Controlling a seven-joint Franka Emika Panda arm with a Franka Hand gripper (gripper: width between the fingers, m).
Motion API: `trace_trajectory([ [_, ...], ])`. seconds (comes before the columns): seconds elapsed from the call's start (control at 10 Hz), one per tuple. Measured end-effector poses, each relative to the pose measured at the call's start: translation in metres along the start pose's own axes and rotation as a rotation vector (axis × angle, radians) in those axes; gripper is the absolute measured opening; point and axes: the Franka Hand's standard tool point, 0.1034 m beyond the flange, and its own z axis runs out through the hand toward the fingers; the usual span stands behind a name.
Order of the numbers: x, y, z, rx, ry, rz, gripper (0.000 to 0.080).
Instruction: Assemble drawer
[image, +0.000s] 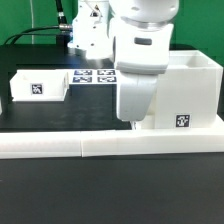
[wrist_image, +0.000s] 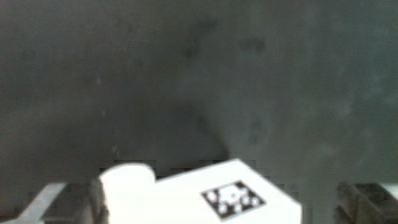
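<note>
With its fingers (wrist_image: 370, 196) spread wide and empty over the small white knobbed plastic tray (wrist_image: 217, 196) on the dark bench (wrist_image: 178, 80), the arm (image: 140, 50) seems to be leaving it, and next must move left toward the other white tray, away from the white cube-shaped hollow housing (image: 186, 88).

With the arm (image: 140, 60) as the clock centre in the exterior view, the housing (image: 190, 95) is standing at three o'clock just beside it, walling off that side. The border bar (image: 110, 148) is running across six o'clock, closing the near edge. A tray (image: 40, 85) is lying at nine o'clock, well apart, and bare table (image: 90, 112) is lying open between. The marker board (image: 95, 77) is lying flat at ten o'clock. Under the gripper (wrist_image: 205, 205), a knobbed tray (wrist_image: 187, 195) is sitting between spread fingers (wrist_image: 370, 198).
</note>
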Motion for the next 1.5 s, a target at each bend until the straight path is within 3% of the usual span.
trace_trajectory([
  [0.3, -0.025, -0.009, 0.01, 0.019, -0.003, 0.003, 0.0649],
  [0.4, -0.027, -0.016, 0.013, 0.03, -0.006, 0.008, 0.0649],
  [0.6, -0.026, -0.016, 0.014, 0.032, -0.006, 0.006, 0.0649],
  [0.7, -0.027, -0.016, 0.015, 0.032, -0.005, 0.003, 0.0649],
  [0.8, -0.034, -0.016, 0.018, 0.004, 0.004, -0.016, 0.0649],
  [1.0, -0.032, -0.022, 0.019, 0.001, 0.023, -0.013, 0.0649],
  [1.1, -0.028, -0.02, 0.017, -0.001, 0.127, 0.012, 0.0649],
  [1.3, -0.028, -0.02, 0.015, 0.004, 0.218, 0.066, 0.0649],
  [1.5, -0.044, -0.019, 0.019, 0.006, 0.326, 0.073, 0.0649],
])
